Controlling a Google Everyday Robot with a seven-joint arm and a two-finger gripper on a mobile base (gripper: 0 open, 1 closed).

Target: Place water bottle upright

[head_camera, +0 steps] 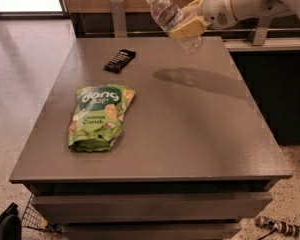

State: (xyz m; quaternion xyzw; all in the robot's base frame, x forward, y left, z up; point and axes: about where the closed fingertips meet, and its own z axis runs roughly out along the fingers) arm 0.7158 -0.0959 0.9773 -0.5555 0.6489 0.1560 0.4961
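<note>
Camera view: grey table (200, 139). Near left, green snack bag (99, 116) lying flat, looks closed. Farther left, black packet (119, 60) flat. Far, above table's far edge, gripper (187, 27) clamped round water bottle (165, 14) lower body. Bottle airborne, tilted, white cap up-left, contents unclear.

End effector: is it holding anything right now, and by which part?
Yes. The end effector grips the water bottle around the lower half of its body. The bottle is tilted, cap pointing up-left, in the air above the table's far side.
</note>
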